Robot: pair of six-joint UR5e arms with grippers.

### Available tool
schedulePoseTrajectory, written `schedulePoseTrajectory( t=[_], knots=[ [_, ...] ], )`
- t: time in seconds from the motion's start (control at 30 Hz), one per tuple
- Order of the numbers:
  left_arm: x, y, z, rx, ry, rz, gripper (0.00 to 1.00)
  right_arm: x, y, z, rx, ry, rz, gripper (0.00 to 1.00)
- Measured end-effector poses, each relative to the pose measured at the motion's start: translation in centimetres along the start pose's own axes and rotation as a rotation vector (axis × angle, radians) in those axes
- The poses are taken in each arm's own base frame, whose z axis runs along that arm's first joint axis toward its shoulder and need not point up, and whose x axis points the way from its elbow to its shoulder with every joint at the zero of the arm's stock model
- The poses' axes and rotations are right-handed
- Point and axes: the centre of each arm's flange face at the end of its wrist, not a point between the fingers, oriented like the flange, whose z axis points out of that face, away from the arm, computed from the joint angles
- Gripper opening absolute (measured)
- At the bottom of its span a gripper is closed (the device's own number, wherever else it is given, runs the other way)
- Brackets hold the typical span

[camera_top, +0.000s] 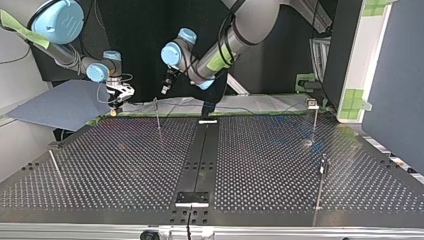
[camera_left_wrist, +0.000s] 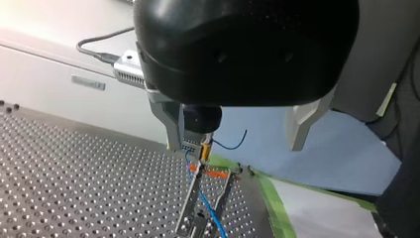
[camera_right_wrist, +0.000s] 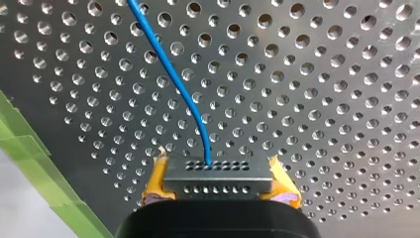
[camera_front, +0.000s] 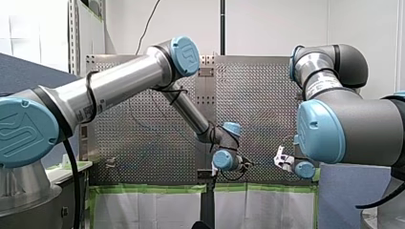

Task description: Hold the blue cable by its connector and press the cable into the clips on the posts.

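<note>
Right gripper (camera_right_wrist: 219,182): yellow pads (camera_right_wrist: 156,181) clamped on grey connector (camera_right_wrist: 218,171), above perforated table (camera_right_wrist: 322,99); blue cable (camera_right_wrist: 184,94) trails from connector. Left gripper (camera_left_wrist: 236,131): spread wide, holding nothing.

1 blue cable (camera_right_wrist: 171,74), 1 connector (camera_right_wrist: 218,171), 4 posts (camera_top: 157,116), 2 grippers: my left gripper (camera_left_wrist: 235,129), my right gripper (camera_right_wrist: 220,186).

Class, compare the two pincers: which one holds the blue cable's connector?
My right pincer, the one with yellow pads, is shut on the connector. My left pincer is open and holds nothing.
</note>
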Motion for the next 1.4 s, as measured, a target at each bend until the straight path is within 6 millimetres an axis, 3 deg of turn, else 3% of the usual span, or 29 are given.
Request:
schedulePoseTrajectory(
  t=[0.13, 0.43, 1.4],
  knots=[
    [0.4, -0.6, 0.7, -0.001, -0.031, -0.012, 1.00, 0.0, -0.1, 0.0, 0.002, 0.001, 0.006, 0.00],
    [-0.9, -2.1, 1.3, 0.000, -0.075, -0.039, 1.00, 0.0, -0.2, 0.0, 0.007, 0.003, 0.015, 0.00],
    [-0.2, -2.3, 0.4, -0.026, -0.013, -0.024, 1.00, -0.3, -0.9, 0.0, 0.020, 0.004, 0.023, 0.00]
  ],
)
